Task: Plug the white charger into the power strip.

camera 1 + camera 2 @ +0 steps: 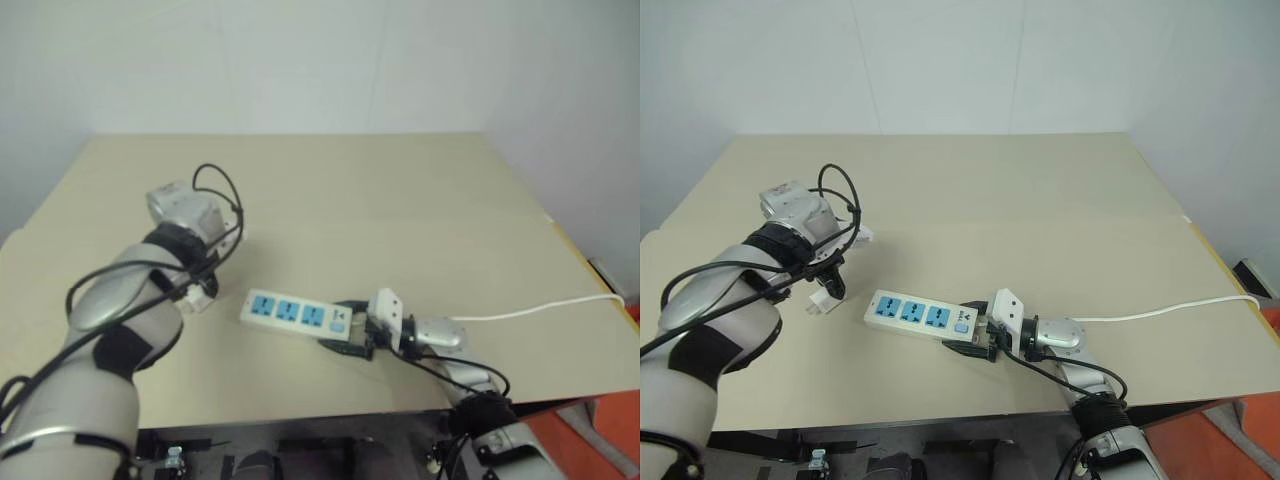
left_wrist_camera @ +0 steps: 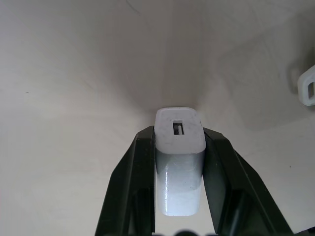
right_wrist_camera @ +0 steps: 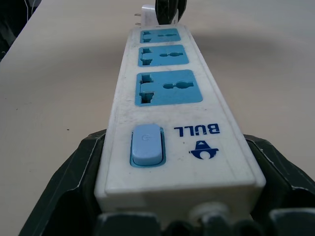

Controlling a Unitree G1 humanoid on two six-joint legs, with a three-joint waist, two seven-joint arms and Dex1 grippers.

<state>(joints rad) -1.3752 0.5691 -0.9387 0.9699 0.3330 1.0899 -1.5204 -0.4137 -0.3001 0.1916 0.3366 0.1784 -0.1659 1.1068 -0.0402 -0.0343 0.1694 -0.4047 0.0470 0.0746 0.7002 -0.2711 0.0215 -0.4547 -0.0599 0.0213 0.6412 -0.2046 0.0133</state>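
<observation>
Blue "BULL" marks the power strip [image 3: 172, 103] — right fingers [image 3: 64, 187] grasp it, left fingers [image 2: 138, 187] the white charger [image 2: 179, 167].

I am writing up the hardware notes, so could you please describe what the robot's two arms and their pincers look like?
Both arms have silver-grey rounded shells with black bands at the joints and loose black cables looping alongside. The left pincer has two black, wedge-shaped fingers, and the right pincer has the same black fingers. A white boxy housing sits on the right wrist.
</observation>
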